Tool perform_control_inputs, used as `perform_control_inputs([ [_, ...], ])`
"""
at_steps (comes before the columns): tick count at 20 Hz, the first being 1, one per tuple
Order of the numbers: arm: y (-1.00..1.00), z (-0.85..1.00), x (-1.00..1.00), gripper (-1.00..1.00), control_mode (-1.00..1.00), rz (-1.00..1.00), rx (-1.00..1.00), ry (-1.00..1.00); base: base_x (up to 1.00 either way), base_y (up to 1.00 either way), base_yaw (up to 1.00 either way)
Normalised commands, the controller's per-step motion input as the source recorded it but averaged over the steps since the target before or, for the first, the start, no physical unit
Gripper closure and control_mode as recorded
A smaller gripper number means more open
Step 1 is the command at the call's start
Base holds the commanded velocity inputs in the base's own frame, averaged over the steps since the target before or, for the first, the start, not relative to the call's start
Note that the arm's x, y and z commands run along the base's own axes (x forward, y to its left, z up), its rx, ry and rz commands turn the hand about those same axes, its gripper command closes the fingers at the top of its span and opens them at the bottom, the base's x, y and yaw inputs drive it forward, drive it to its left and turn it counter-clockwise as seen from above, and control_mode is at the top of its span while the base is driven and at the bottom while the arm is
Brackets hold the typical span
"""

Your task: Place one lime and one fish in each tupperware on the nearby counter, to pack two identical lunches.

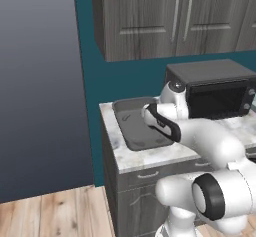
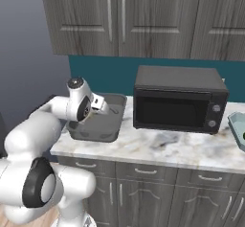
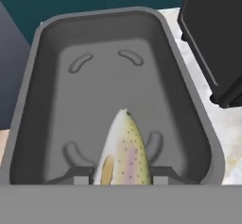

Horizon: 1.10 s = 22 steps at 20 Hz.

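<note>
Gripping a pale speckled fish (image 3: 122, 150), pincer (image 3: 122, 175) over smooth, round-cornered grey tupperware (image 3: 52, 67).

1. A teal wall (image 1: 125, 81) runs behind the counter (image 2: 158, 147), whose top is white-and-grey marble.
2. Dark grey wood-grain upper cabinets (image 2: 119, 20) with long silver handles hang above it.
3. Lower cabinets (image 2: 158, 192) of the same wood carry drawers with short silver handles.
4. A black microwave (image 2: 179, 99) stands on the counter against the wall.
5. A plain grey wall (image 1: 40, 81) fills the left side.
6. The floor (image 1: 55, 213) is light wooden planks.
</note>
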Motion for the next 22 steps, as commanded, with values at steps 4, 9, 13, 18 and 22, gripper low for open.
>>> perform_control_inputs([
  [4, -0.14, -0.15, 0.34, 1.00, -1.00, 0.00, 0.00, 0.00, 0.00, 0.00, 0.00],
  [9, -0.02, -0.06, 0.48, 1.00, -1.00, 0.00, 0.00, 0.00, 0.00, 0.00, 0.00],
  [13, -0.02, -0.08, 0.53, 1.00, -1.00, 0.00, 0.00, 0.00, 0.00, 0.00, 0.00],
  [18, -0.02, -0.18, 0.43, 1.00, -1.00, 0.00, 0.00, 0.00, 0.00, 0.00, 0.00],
  [22, 0.00, -0.28, 0.36, 1.00, -1.00, 0.00, 0.00, 0.00, 0.00, 0.00, 0.00],
])
